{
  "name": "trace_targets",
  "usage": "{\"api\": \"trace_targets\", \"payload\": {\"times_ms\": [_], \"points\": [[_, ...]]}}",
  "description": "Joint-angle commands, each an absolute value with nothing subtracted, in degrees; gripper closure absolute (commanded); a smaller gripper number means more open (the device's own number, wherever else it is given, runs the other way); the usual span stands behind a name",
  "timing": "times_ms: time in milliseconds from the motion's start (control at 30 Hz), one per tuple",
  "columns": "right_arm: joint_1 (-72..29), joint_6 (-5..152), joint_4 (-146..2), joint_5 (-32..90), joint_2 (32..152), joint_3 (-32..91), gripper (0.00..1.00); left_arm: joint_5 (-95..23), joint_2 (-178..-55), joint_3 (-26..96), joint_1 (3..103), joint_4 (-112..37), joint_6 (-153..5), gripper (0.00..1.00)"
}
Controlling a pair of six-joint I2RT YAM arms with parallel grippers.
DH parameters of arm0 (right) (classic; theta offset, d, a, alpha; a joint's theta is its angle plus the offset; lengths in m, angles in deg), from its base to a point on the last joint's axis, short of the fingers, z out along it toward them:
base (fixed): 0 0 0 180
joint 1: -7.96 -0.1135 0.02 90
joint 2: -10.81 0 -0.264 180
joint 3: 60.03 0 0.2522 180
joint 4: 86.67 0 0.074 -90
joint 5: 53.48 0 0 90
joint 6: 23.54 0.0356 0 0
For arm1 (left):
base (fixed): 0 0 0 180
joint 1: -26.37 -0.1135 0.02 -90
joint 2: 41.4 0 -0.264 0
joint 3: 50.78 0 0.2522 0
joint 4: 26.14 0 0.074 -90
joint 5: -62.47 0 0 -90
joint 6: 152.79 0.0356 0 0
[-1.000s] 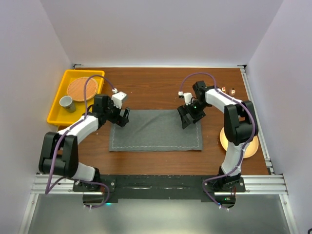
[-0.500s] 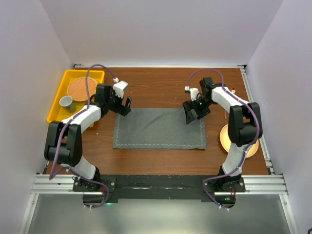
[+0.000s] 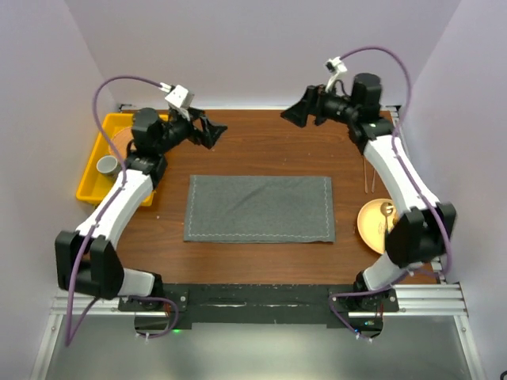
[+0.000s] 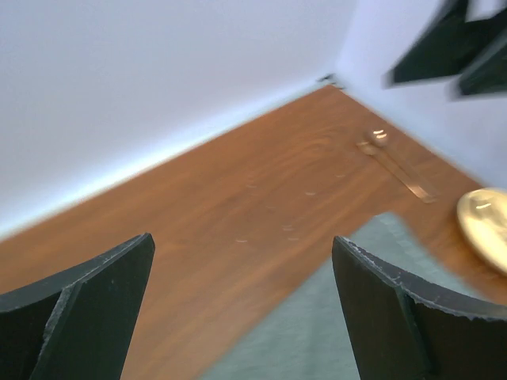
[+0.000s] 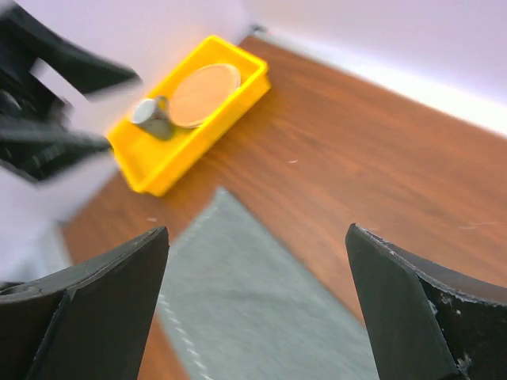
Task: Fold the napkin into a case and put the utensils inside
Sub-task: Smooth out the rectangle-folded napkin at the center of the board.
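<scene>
Napkin (image 3: pixel 259 208): flat grey rectangle at table centre, stitched hem showing along the near edge, nothing touching it. A second ago my L gripper (image 3: pixel 207 129) and R gripper (image 3: pixel 297 113) sat low on its two far corners. Since then I've let go and swung both arms up and back to the far edge of the table, well apart from the cloth. Both sets of jaws stand wide apart w/ nothing between them; the wrist views show wood and cloth below, with the tray, plate and utensils off to the sides. The cloth has slid slightly right vs. then and lies squarer. Meaning: the laying-out step looks done, but this is a broad rectangle, not yet the narrow case, so more folding is due. Utensils (image 3: pixel 368 176): thin pieces on the wood at right, just beyond the plate (image 3: pixel 372 233), apart from the napkin. One more may lie on the plate, too small to tell. None are loaded yet. Tray (image 3: pixel 87 186) sits at far left.
</scene>
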State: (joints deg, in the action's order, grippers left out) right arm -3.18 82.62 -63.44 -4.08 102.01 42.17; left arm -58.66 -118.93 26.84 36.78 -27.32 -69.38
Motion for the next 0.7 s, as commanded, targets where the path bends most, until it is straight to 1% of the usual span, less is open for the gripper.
{"api": "trace_targets", "payload": {"times_ms": [0,67,100,233,300,533,667], "points": [[-7.24,99.47,-71.63,-9.53,110.05,36.63,0.02,-59.62,-124.97,19.52,41.99,-12.97,-93.43,0.0],[-9.18,103.26,-77.63,-8.92,109.17,28.75,0.02,-58.04,-127.42,17.31,43.85,-9.33,-100.13,0.0],[-9.79,106.68,-80.62,-9.09,109.69,26.96,0.02,-57.59,-128.49,15.73,45.43,-7.05,-101.89,0.0],[-13.13,112.15,-88.1,-8.05,112.5,19.23,0.02,-54.43,-134.63,10.54,47.55,1.04,-113.05,0.0],[-13.75,113.82,-91.36,-7.95,115.47,18.24,0.02,-54.07,-137.45,8.78,47.64,6.05,-117.96,0.0],[-13.75,120.5,-100.32,-7.34,125.49,18.06,0.02,-51.53,-150.18,11.05,47.64,10.81,-125.19,0.0],[-13.49,116.05,-96.75,-7.77,128.14,19.29,0.02,-50.03,-154.68,11.59,47.55,12.56,-126.86,0.0]]}}
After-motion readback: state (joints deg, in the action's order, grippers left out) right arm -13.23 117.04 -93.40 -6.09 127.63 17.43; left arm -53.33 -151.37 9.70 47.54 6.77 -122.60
